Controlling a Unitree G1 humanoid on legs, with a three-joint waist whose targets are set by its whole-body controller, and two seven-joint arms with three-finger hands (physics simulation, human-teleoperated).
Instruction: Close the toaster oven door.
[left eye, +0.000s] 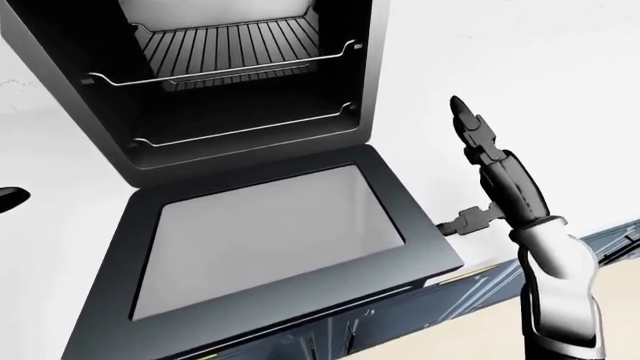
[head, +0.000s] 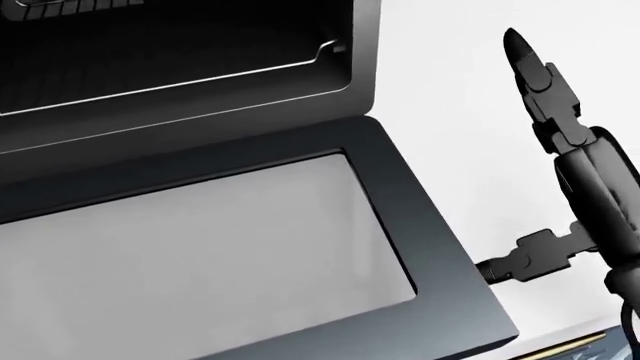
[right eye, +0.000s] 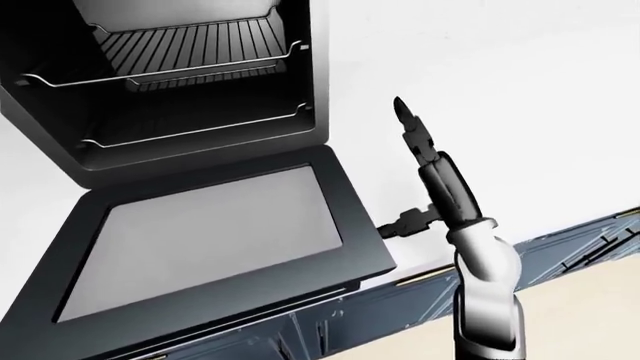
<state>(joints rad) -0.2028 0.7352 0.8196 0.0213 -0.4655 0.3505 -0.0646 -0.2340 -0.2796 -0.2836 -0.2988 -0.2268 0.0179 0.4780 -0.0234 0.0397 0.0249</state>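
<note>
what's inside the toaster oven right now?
Inside the toaster oven, two wire racks: upper rack, lower rack. Nothing on either where visible. The cavity's top is cut off by the frame. The door lies fully open.

A white desk (left eye: 560, 90) carries the scene, its bare surface spreading behind and to the right of the right hand (left eye: 490, 161) in the eye views. Directly on it, left of that hand, stands the toaster oven (left eye: 60, 90), a dark box open toward the camera. Its door (left eye: 270, 225) lies folded down flat, its edge jutting past the desk's edge, the right corner just beside the hand's thumb. Below the hand, along the desk's lower edge, run dark cabinet fronts (right eye: 590, 247) with thin bar handles; the floor (right eye: 590, 315) there looks beige.
</note>
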